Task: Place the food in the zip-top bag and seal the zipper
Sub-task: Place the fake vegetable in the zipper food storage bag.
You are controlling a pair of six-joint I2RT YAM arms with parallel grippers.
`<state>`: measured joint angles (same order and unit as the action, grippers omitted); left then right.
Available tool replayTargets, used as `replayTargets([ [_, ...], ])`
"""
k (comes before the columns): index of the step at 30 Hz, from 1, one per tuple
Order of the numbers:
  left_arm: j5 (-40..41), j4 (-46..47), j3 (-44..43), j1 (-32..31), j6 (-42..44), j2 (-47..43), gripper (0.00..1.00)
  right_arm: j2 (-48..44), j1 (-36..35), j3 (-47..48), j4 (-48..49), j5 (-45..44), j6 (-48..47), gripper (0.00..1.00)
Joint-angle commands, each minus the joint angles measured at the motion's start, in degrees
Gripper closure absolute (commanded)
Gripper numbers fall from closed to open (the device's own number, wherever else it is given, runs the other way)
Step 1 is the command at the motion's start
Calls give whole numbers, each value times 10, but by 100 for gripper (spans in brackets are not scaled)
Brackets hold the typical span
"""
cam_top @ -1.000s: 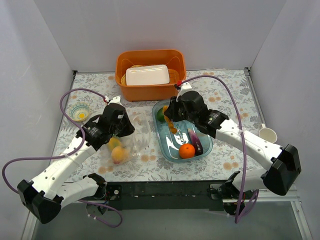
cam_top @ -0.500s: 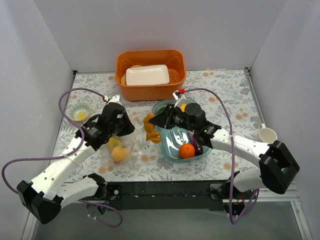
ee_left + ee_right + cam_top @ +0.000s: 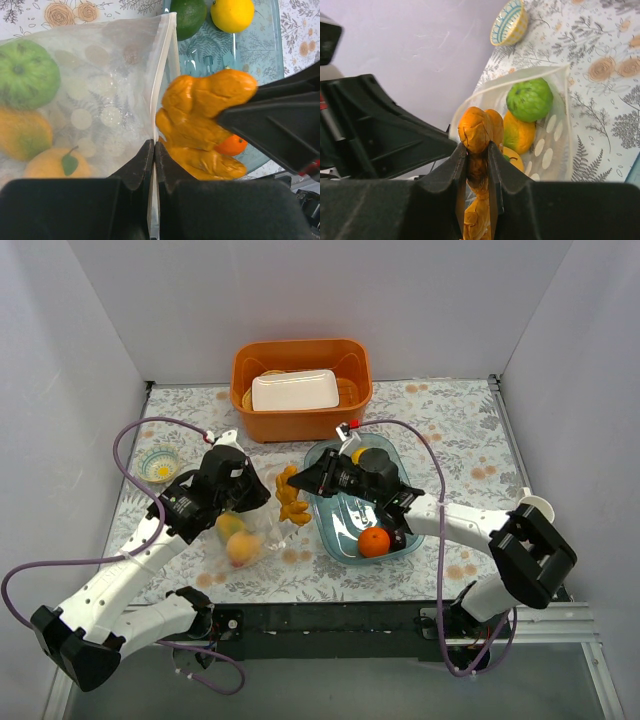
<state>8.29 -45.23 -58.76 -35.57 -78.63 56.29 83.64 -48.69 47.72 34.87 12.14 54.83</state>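
Loading of food, partway through. Pinched tight in the left pincer point(image 3: 153, 150): the zipper point(image 3: 163, 55) edge of the zip-top bag point(image 3: 95, 95), on the bench left of the blue tray point(image 3: 417, 533), mouth facing right. Clamped in the narrow right pincer point(image 3: 476, 152): a knobbly orange piece point(image 3: 200, 110), just outside that mouth. Already inside: a green fruit point(image 3: 27, 75) and two yellow-orange ones. Waiting in the tray: an orange point(image 3: 374, 541), a lemon point(image 3: 232, 14), a lime point(image 3: 190, 15). Next, by the look of it: push the piece leftward past the zipper, then let go.

Table point(image 3: 460, 430) bears basin point(image 3: 300, 426), tray point(image 3: 340, 532), bag point(image 3: 100, 115), bowl point(image 3: 160, 462), perhaps cup point(image 3: 535, 508).
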Motion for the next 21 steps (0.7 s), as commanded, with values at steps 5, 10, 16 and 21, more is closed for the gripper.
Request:
replayTargets([
  [5,1,5,-23,3,4,-11,100,61,-6,52,10,27,-9,82],
  [10,5,2,-18,3,1,-16,100,108,-13,106,-51,52,-25,81],
  [16,16,-4,-22,3,-3,-19,100,175,-28,221,-203,100,-75,74],
  [21,20,-1,-21,3,-6,-23,100,193,-32,259,-280,97,-114,31],
])
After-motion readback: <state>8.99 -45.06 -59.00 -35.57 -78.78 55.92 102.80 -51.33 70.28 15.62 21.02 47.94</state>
